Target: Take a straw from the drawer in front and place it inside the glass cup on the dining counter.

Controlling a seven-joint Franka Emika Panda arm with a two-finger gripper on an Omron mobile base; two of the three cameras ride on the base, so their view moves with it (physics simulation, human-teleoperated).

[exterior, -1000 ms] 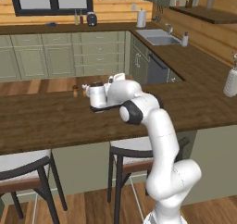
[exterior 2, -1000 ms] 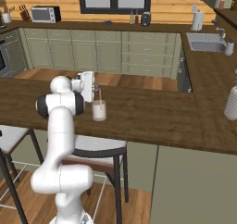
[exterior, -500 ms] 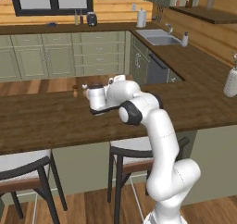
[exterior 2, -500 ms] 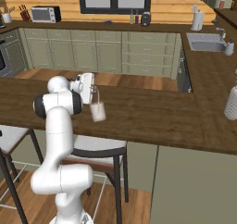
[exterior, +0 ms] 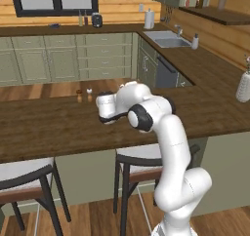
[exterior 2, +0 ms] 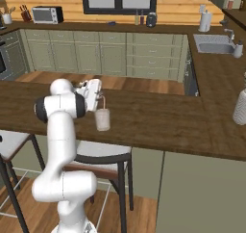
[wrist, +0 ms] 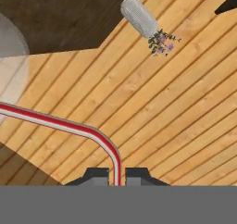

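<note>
From my remote station I see the gripper (wrist: 117,174) pinching the straw (wrist: 69,125) between its two dark tips; the jaws are pressed on it with almost no gap. In the hand view the straw is red with pale edges, it goes up from the tips, bends, and runs to the left edge of the picture.

In the right base view the glass cup (exterior 2: 102,119) stands upright on the table (exterior 2: 158,121), the long dark brown one, just beside the gripper (exterior 2: 97,96). A thin pale line, the straw (exterior 2: 102,102), goes from the gripper and down into the mouth of the cup. It seems that the lower end is already inside the glass, but the line is very thin and I cannot tell how deep it goes. I see nothing else in the cup.

In the left base view the hand of the arm (exterior: 108,108) hangs over the table (exterior: 49,127), and the cup is hidden behind it. Two tiny shakers (exterior: 84,95) stand near it on the table, apart from the hand.

At the right end of the table stands a white textured vase (exterior 2: 239,107); in the hand view the vase (wrist: 139,16) holds a small bunch of purple flowers (wrist: 161,41).
</note>
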